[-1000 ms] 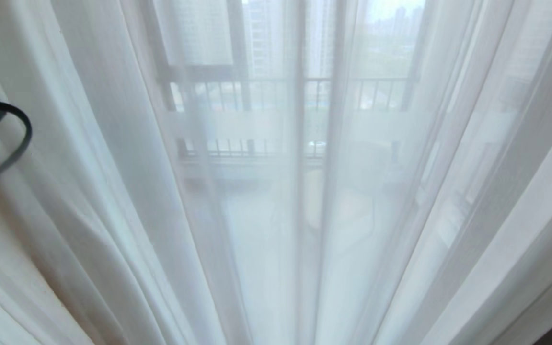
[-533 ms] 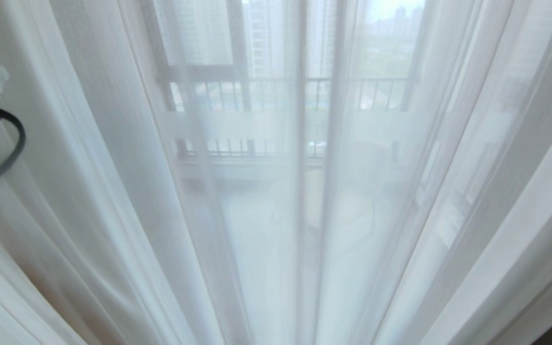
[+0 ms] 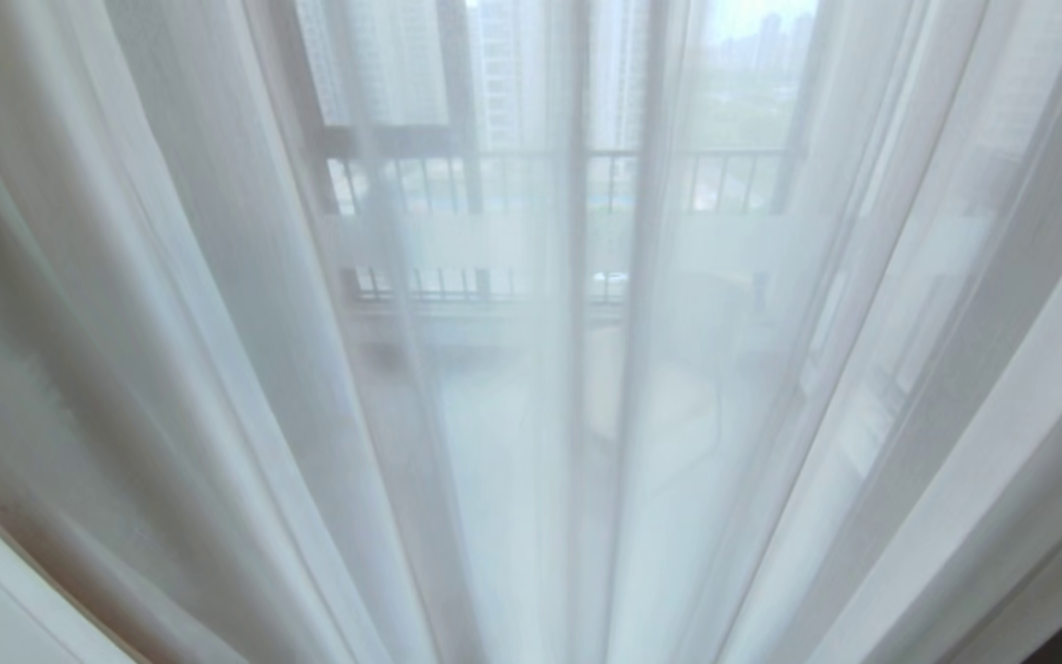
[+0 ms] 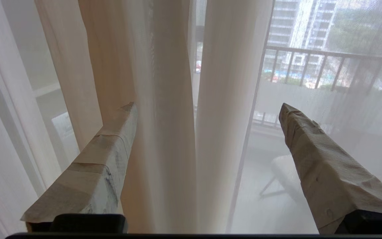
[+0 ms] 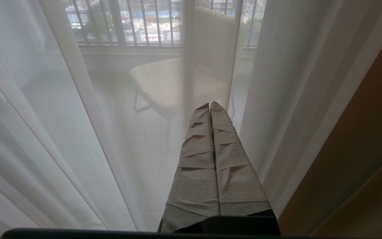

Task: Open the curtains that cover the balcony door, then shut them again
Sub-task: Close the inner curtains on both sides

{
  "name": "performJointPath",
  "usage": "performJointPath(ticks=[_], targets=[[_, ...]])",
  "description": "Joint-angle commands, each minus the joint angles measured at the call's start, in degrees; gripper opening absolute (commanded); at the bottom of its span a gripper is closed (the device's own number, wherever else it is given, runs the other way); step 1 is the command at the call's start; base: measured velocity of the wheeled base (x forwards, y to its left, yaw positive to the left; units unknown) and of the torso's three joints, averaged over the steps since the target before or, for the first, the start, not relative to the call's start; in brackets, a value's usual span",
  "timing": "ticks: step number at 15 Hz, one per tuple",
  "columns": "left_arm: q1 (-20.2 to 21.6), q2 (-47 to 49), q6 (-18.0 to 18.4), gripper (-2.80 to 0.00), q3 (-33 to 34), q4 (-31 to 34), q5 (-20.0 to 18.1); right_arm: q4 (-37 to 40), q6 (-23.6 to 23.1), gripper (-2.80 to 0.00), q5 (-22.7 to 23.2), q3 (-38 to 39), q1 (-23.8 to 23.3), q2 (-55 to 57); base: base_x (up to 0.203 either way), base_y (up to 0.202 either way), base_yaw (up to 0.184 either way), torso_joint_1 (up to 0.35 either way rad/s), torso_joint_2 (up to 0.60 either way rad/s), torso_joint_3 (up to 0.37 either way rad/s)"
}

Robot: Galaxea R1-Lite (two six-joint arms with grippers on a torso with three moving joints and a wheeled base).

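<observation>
The sheer white curtains (image 3: 218, 369) hang shut across the whole head view. The balcony door (image 3: 575, 277) shows dimly through them, its frosted band crossing at mid height. In the left wrist view my left gripper (image 4: 207, 105) is open wide. Cream folds of the curtains (image 4: 174, 139) hang between its taped fingers (image 4: 104, 159), unclamped. Sheer fabric (image 4: 327, 109) spreads beside those folds. My right gripper (image 5: 210, 103) is shut on nothing and points at the sheer curtain (image 5: 61, 132). Neither arm shows in the head view.
A pale chair (image 5: 171, 83) stands on the balcony behind the sheer fabric. Beyond it runs a barred railing (image 3: 457, 175) with tall buildings behind. A brown wooden surface (image 5: 370, 149) borders the curtain on one side of the right wrist view.
The left arm's black part and its cable, seen at the head view's left edge before, have left that view. The curtain folds on that side have swung and spread out.
</observation>
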Motion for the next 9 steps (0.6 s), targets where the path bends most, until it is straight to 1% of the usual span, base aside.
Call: performJointPath(ticks=[1, 4, 6, 7, 9], targets=[[0.01, -7.64, -0.01, 0.00, 2.97, 2.63, 0.06, -0.01, -0.02, -2.80, -0.01, 0.00, 0.01, 0.07, 0.000, 0.000, 0.000, 0.000, 0.00, 0.000], [-0.05, -14.62, -0.01, 0.00, 5.87, 9.76, -0.29, -0.01, -0.02, -2.80, -0.01, 0.00, 0.01, 0.07, 0.000, 0.000, 0.000, 0.000, 0.00, 0.000], [-0.16, -16.57, -0.01, 0.00, 6.77, 11.96, -0.36, -0.01, -0.02, -2.80, -0.01, 0.00, 0.01, 0.07, 0.000, 0.000, 0.000, 0.000, 0.00, 0.000], [-0.17, -16.98, -0.01, -2.80, 7.18, 12.03, -0.36, -0.01, -0.02, -2.80, -0.01, 0.00, 0.01, 0.07, 0.000, 0.000, 0.000, 0.000, 0.00, 0.000], [-0.25, -17.69, -0.01, -2.80, 7.38, 12.19, -0.45, -0.01, -0.02, -2.80, -0.01, 0.00, 0.01, 0.07, 0.000, 0.000, 0.000, 0.000, 0.00, 0.000]])
